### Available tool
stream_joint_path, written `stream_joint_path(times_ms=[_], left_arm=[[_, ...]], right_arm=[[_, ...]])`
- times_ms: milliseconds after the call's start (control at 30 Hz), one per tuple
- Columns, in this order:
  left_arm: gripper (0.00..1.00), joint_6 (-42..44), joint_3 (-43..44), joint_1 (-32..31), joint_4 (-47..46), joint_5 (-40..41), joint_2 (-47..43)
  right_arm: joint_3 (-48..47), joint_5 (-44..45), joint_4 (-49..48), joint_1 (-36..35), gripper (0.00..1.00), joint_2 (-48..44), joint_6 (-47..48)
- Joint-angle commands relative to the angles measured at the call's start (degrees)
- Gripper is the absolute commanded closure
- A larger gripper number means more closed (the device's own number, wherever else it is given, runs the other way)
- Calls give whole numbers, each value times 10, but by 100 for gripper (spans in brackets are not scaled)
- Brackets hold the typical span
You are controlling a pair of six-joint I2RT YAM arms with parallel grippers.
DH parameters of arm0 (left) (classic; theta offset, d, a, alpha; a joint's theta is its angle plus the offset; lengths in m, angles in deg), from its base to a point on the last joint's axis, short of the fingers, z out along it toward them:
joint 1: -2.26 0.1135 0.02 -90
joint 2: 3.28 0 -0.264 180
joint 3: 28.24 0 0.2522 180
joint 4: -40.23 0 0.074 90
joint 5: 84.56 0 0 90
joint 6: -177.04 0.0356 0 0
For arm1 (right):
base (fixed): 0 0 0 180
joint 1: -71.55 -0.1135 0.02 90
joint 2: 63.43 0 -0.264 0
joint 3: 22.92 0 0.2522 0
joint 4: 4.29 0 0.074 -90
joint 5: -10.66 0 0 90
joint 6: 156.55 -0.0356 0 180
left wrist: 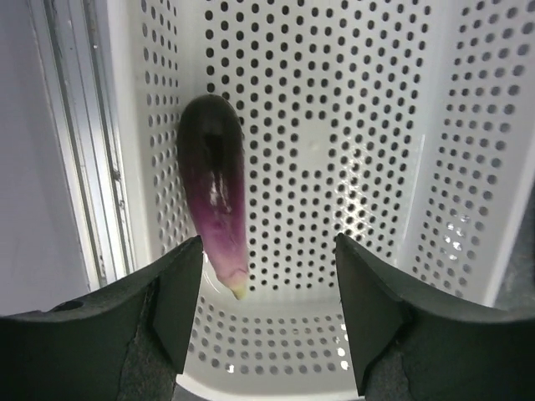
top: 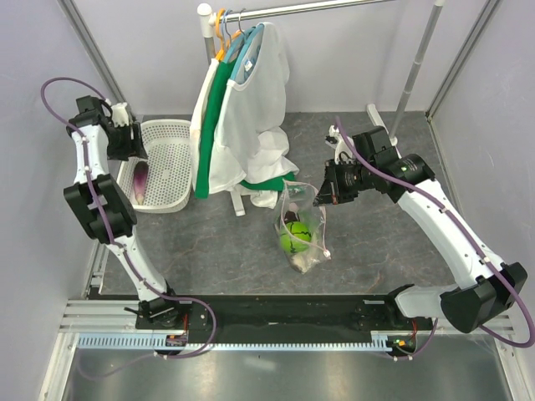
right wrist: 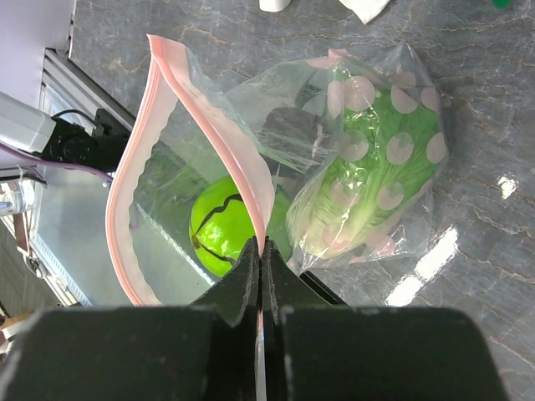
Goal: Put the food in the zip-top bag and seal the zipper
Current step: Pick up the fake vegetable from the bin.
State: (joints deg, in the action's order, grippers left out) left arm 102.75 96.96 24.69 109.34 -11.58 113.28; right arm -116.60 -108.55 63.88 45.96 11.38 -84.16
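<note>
I had the left gripper (left wrist: 267, 259) over the white perforated basket (left wrist: 468, 167), jaws well apart and nothing between them. The purple eggplant (left wrist: 216, 180) lay on the basket floor just ahead, beside the left wall. My right gripper (right wrist: 262, 251) was pinched tight on the pink zipper (right wrist: 124, 180), holding the zip-top bag (right wrist: 276, 125) with its mouth gaping; the lettuce (right wrist: 368, 184) and the small green fruit (right wrist: 221, 221) sat inside it

A deep purple eggplant (left wrist: 216, 184), fading to pale pink at its tip, is lying at 9 o'clock in a white basket (left wrist: 468, 125) patterned with round holes. A clear zip-top bag (right wrist: 284, 109) is showing pale pink dots and a pink zipper (right wrist: 219, 125) over green lettuce (right wrist: 368, 196) and a lime-green round fruit (right wrist: 219, 224).
</note>
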Motion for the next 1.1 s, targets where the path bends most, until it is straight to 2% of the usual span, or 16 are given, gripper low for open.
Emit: stream_joint_path(times_ms=[0, 233, 467, 767, 1000, 1067], left_arm=[[30, 52, 65, -1, 0, 22, 45], [33, 84, 84, -3, -28, 50, 115], [44, 94, 78, -7, -51, 65, 153], [42, 94, 86, -24, -81, 102, 200], [41, 93, 64, -25, -75, 81, 173], [46, 88, 55, -24, -65, 56, 143]], right_arm=[[4, 13, -18, 3, 100, -14, 8], [15, 11, -17, 2, 100, -16, 10], [31, 13, -24, 6, 100, -17, 11], [34, 8, -24, 11, 100, -7, 15], [27, 8, -27, 11, 100, 1, 13], [22, 11, -24, 11, 100, 1, 17]])
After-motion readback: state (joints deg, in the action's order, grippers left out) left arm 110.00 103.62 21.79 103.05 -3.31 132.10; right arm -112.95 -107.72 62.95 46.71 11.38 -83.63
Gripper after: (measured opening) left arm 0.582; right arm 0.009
